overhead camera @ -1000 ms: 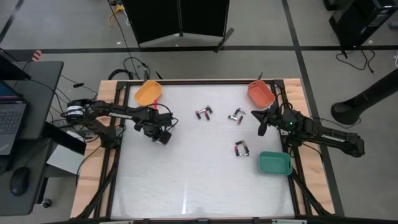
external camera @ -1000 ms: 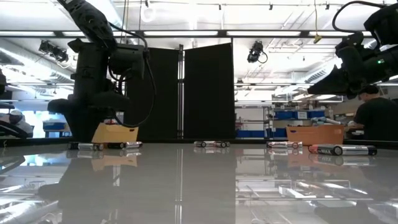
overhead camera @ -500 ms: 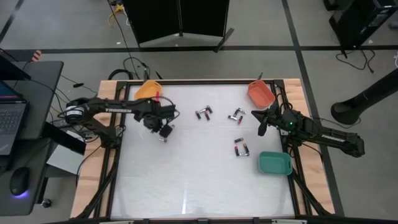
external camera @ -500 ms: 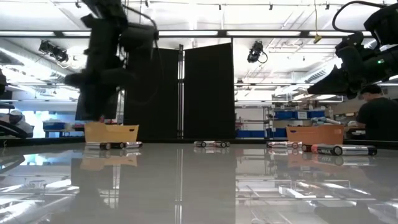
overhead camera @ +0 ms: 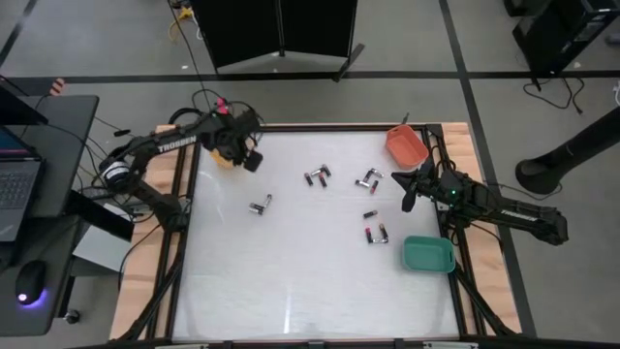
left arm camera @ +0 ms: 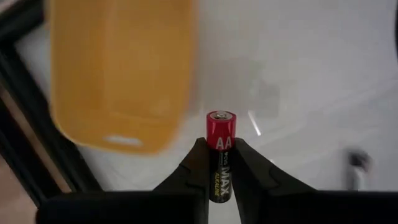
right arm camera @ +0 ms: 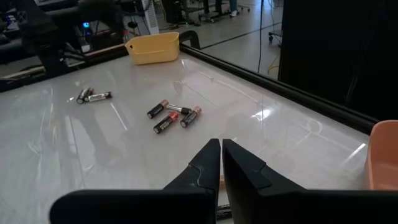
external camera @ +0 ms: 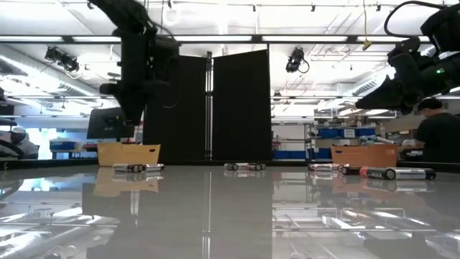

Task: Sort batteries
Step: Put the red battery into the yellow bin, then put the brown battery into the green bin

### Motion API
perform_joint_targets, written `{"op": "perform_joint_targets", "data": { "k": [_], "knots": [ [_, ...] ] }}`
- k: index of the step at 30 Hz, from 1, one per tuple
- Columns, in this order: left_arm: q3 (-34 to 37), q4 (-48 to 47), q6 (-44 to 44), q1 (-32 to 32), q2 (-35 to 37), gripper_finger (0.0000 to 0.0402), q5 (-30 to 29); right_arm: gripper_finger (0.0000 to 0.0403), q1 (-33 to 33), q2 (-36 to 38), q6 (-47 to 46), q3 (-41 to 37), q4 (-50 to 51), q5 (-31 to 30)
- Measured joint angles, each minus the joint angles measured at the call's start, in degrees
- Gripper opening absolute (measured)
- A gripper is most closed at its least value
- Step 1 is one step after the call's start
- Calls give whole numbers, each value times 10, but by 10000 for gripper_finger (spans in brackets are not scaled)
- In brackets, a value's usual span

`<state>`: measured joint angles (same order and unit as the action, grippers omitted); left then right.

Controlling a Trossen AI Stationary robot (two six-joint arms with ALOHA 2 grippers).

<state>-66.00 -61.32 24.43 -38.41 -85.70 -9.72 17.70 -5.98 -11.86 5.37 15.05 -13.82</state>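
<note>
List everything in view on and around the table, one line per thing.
Held battery: one, red and black, marked AA, in the left gripper beside the yellow-orange tray.
Loose batteries: four small clusters, dark with red or silvery parts, spread across the table's left, centre and right.
Yellow-orange tray: one, far left corner of the table.
Red-orange tray: one, far right corner.
Green tray: one, right edge, nearer side.
Table: one, white top, wooden border.
Laptop: one, dark, on a side desk to the left.
Left gripper: shut on the held battery.
Right gripper: shut, empty, raised near the red-orange tray.
</note>
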Motion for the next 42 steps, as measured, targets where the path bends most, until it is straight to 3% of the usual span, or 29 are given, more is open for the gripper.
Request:
{"op": "perform_joint_targets", "data": {
  "k": [11, 17, 22, 30, 38, 42],
  "knots": [
    [0, 97, -122, -128, -110, 47, 1, 30, 0, 0, 0, 0, 0, 0],
    [0, 114, -139, -145, -166, 48, 20, 30, 0, 0, 0, 0, 0, 0],
    [0, 110, -159, -143, -181, 73, 21, 30, 0, 0, 0, 0, 0, 0],
    [0, 112, -168, -134, -144, 99, 2, 30, 0, 0, 0, 0, 0, 0],
    [0, 133, -169, -100, -44, 100, -37, 30, 0, 0, 0, 0, 0, 0],
    [25, 207, -169, -60, 20, 89, -39, 30, 0, 0, 33, 0, 0, 0]
  ]
}}
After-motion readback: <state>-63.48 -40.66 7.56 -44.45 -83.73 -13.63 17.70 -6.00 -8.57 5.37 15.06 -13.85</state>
